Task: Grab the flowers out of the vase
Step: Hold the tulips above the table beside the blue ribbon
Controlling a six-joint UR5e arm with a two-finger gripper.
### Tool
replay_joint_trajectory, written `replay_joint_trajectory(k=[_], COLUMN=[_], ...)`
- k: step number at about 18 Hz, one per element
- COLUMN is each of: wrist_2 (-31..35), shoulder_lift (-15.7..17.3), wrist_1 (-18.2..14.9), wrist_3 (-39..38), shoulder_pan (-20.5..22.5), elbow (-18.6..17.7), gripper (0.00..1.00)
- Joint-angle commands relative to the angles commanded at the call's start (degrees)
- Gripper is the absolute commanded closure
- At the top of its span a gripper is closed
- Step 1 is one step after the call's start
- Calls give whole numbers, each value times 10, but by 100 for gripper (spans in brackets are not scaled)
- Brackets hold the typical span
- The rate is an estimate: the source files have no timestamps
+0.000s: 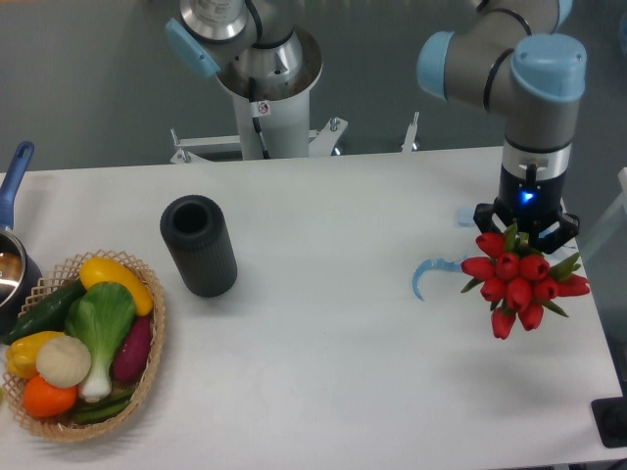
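Flowers out of vase — hanging at 3 o'clock of table, buds toward camera, under gripper; jaws hidden behind blooms, cannot tell how closed, presumably pinching stems; vase at 9 o'clock, well apart, mouth empty; basket of vegetables at 8 o'clock; pot at far 9. Risk — thin stems slipping if grip loose; bunch dropping near table's 3 o'clock edge; curled blue strip just beside, possible snag.

**Counting the Things**

One black vase. One bunch of flowers, about nine red buds showing. One basket at 8 o'clock, holding about eight vegetables. One blue-handled pot. One robot hand.
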Motion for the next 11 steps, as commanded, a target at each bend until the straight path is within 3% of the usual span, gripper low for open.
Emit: replay_joint_trajectory(k=[4, 11], wrist_2=[28, 41], shoulder_lift=[-29, -49], wrist_1=[-55, -82], wrist_3=[1, 4], shoulder_pan=[-12, -21], elbow=[48, 81], gripper=[89, 89])
